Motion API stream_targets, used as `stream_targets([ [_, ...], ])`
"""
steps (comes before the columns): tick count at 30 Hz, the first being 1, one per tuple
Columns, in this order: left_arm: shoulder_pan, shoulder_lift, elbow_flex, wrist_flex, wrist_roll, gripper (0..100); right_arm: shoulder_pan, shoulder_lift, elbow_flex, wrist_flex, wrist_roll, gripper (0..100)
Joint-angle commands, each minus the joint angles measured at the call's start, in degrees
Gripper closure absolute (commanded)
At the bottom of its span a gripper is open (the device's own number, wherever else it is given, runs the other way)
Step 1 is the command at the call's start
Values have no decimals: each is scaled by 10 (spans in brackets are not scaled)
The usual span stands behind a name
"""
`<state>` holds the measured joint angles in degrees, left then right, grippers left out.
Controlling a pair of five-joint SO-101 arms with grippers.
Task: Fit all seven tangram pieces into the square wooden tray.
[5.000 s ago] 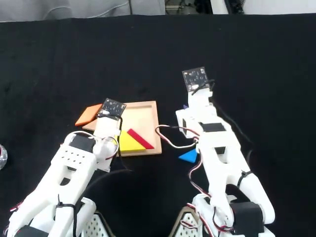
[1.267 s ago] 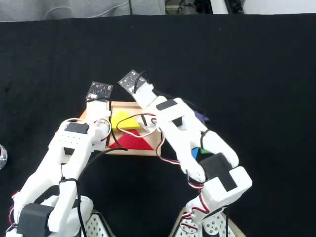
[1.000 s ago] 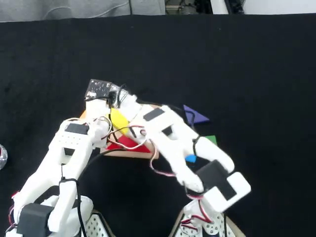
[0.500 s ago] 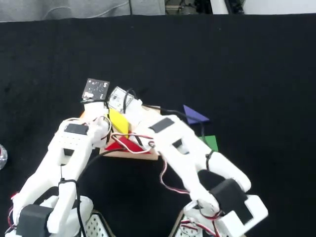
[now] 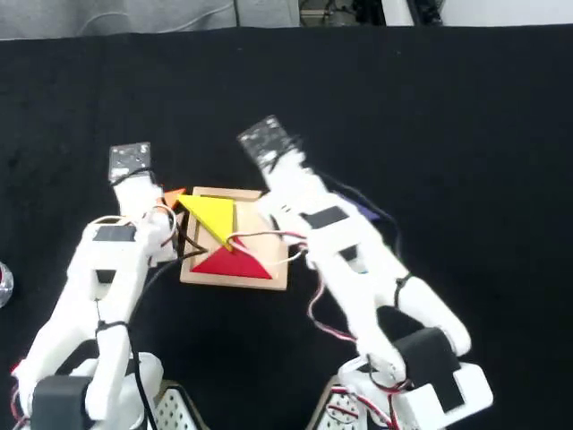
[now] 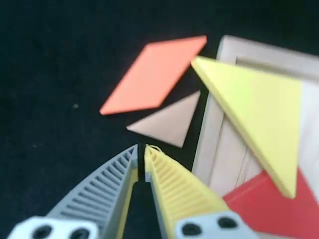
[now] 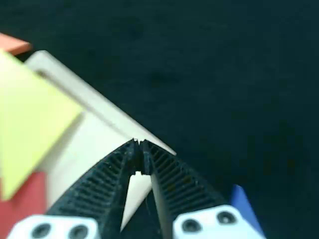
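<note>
Stretched forward flanking the square wooden tray (image 5: 242,283), with the left gripper (image 6: 141,148) pinched shut, empty, near a tan triangle (image 6: 169,123) and an orange parallelogram (image 6: 154,73). Poised with the right gripper (image 7: 138,144) likewise closed on nothing above the tray's rim. Shown with a red triangle (image 5: 231,262) flat inside and a yellow triangle (image 5: 212,215) tipped across that rim.

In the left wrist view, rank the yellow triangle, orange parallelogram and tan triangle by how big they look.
1. yellow triangle, lying over the tray rim, so perhaps nearer the camera.
2. orange parallelogram.
3. tan triangle, clearly smallest.
</note>
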<state>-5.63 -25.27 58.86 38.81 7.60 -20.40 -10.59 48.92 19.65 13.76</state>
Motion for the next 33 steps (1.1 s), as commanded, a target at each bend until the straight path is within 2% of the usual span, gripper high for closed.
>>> stream_targets([
  [1, 22, -29, -32, -29, 26, 970, 26, -29, -3, -20, -6, 987],
  [6, 52, 18, -16, -138, 30, 971, 27, -25, 7, -25, -6, 987],
  [8, 51, 55, -37, -152, 30, 971, 27, -29, 18, -28, -5, 987],
  [16, 48, 205, -174, -106, 30, 971, 27, -29, 22, -25, -3, 987],
  [24, 95, 219, -192, -116, 41, 971, 27, -29, 22, -25, -2, 987],
  [33, 116, 223, -198, -116, 41, 971, 27, -29, 22, -25, -2, 987],
])
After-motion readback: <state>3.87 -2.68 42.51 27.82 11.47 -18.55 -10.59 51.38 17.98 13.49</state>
